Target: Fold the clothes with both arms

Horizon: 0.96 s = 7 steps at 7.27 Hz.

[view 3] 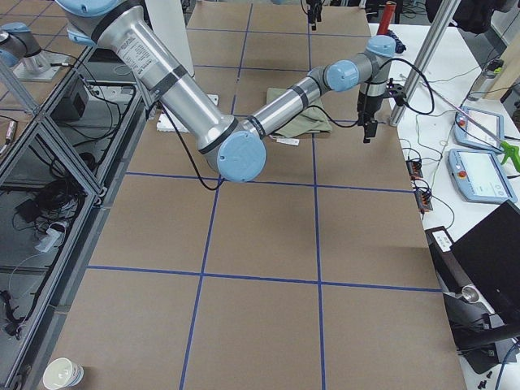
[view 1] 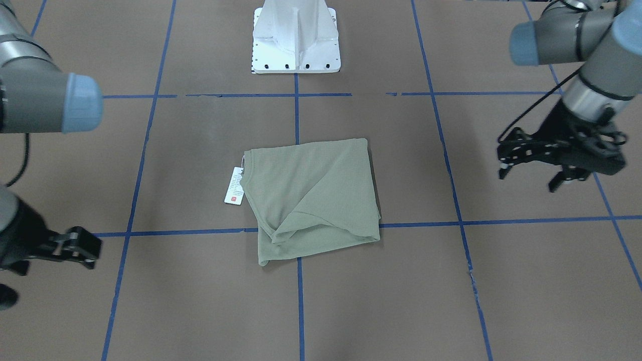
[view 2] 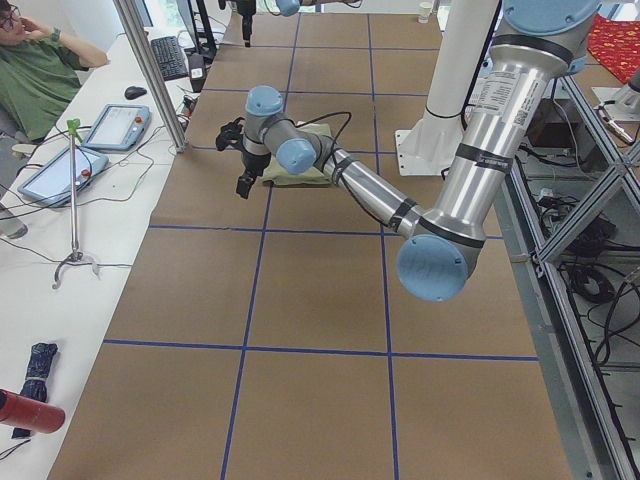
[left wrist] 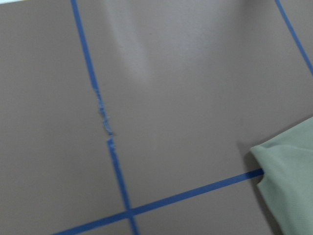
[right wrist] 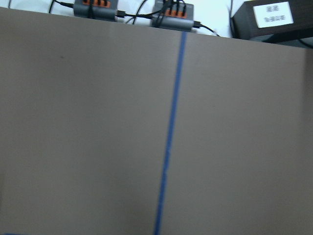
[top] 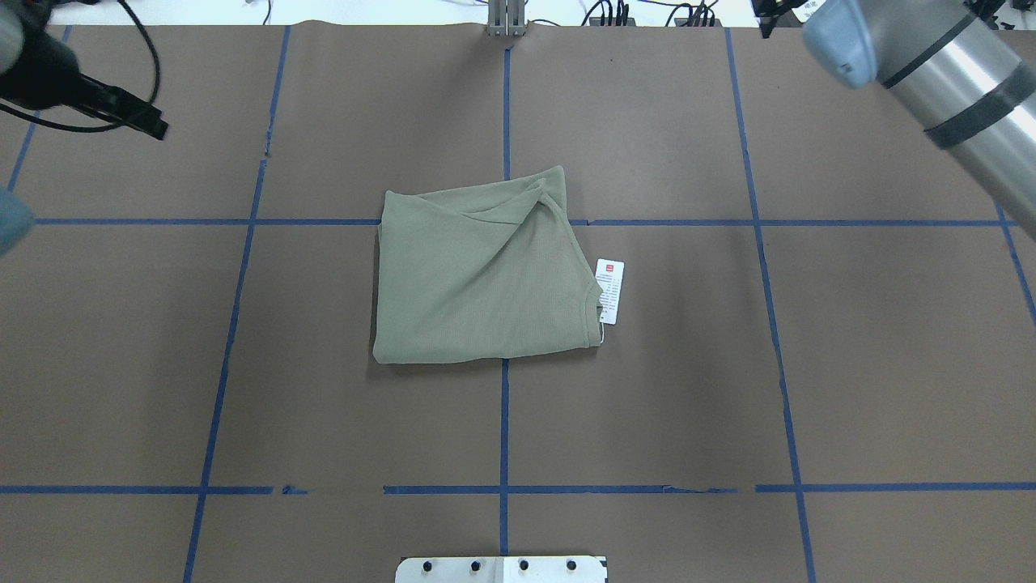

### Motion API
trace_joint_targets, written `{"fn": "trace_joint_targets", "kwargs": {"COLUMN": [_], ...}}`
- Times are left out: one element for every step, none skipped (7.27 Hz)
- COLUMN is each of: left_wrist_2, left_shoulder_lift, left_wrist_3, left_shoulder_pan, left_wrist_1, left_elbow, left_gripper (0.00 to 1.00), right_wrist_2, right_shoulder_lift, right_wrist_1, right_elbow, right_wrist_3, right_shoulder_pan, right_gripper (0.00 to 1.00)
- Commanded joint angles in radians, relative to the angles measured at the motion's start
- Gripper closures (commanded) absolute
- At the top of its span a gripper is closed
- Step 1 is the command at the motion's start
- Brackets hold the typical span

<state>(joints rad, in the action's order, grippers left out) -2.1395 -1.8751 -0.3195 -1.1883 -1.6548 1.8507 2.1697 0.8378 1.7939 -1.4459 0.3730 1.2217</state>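
The clothes are one sage-green shirt (view 1: 311, 195) (top: 477, 283), lying folded into a rough square at the table's centre. Its white hang tag (view 1: 234, 185) (top: 609, 290) sticks out from the collar side. A corner of the shirt (left wrist: 291, 171) shows at the right edge of the left wrist view. My left gripper (view 1: 529, 176) (top: 150, 123) hovers open and empty, well off to the shirt's side. On the opposite side my right gripper (view 1: 83, 248) hangs clear of the shirt, also open. Neither arm touches the cloth.
Blue tape lines (top: 503, 421) divide the brown table into squares. The white pedestal base (view 1: 296, 37) stands at the robot's edge. Beyond the far edge lie cables and power strips (right wrist: 171, 10). A person (view 2: 40, 60) sits at a side desk with tablets.
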Motion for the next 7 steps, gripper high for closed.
{"fn": "trace_joint_targets", "kwargs": {"left_wrist_2": [-0.003, -0.011, -0.02, -0.008, -0.005, -0.022, -0.031], "left_shoulder_lift": [0.078, 0.132, 0.219, 0.296, 0.321, 0.33, 0.352], "left_wrist_3": [0.518, 0.653, 0.678, 0.668, 0.671, 0.672, 0.666], "left_shoulder_pan": [-0.289, -0.379, -0.417, -0.434, -0.438, -0.486, -0.488], "left_wrist_1": [0.215, 0.214, 0.204, 0.204, 0.202, 0.202, 0.21], "left_elbow": [-0.002, -0.031, -0.018, -0.016, -0.045, -0.05, -0.068], "left_gripper": [0.0, 0.0, 0.0, 0.0, 0.0, 0.0, 0.0], "right_wrist_2": [0.093, 0.094, 0.094, 0.099, 0.149, 0.156, 0.156], "right_shoulder_lift": [0.165, 0.263, 0.379, 0.49, 0.598, 0.698, 0.758], "right_wrist_1": [0.061, 0.059, 0.05, 0.045, 0.044, 0.044, 0.044], "right_elbow": [-0.053, -0.094, -0.152, -0.198, -0.261, -0.331, -0.376], "right_wrist_3": [-0.408, -0.505, -0.552, -0.546, -0.543, -0.536, -0.516], "right_shoulder_pan": [0.19, 0.247, 0.272, 0.292, 0.323, 0.332, 0.332], "right_gripper": [0.0, 0.0, 0.0, 0.0, 0.0, 0.0, 0.0]}}
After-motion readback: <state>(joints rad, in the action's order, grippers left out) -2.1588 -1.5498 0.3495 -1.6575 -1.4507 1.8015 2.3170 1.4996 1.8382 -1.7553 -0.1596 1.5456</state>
